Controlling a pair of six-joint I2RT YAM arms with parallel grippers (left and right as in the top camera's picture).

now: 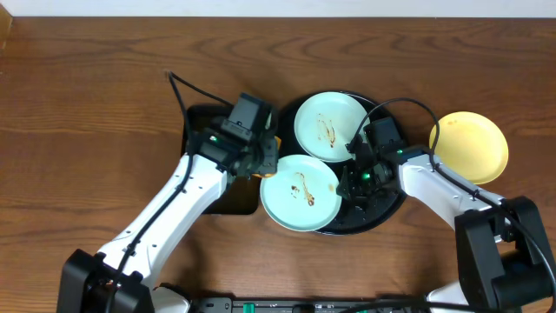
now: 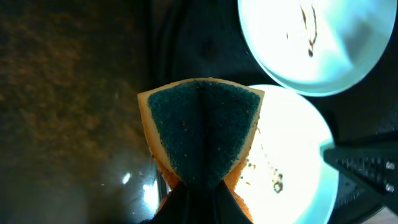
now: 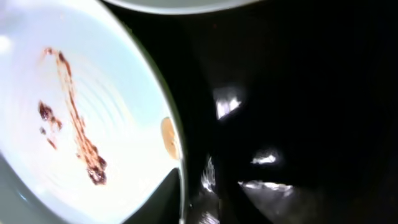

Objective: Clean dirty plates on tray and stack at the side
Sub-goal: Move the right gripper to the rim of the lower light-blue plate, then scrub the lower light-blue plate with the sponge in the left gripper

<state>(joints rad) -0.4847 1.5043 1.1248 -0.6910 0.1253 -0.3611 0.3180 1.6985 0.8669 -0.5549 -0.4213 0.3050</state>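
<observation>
We see the tray (image 1: 375, 216) carrying two smeared mint plates, far plate (image 1: 328, 127) and near plate (image 1: 299, 192). The yellow plate (image 1: 469, 146) lies on the table just right of it. Our left gripper (image 1: 263, 161) is clamped on the sponge (image 2: 199, 134) at the near plate's left rim. The right gripper (image 1: 358, 178) sits by its right rim, jaws unclear. We'd press the sponge flat over the smear (image 3: 74, 134) and steady the rim.

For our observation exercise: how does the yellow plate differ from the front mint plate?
The yellow plate lies on the table, the front mint plate on the tray. The front mint plate has brown smears; the yellow plate shows none. Both are round.
</observation>
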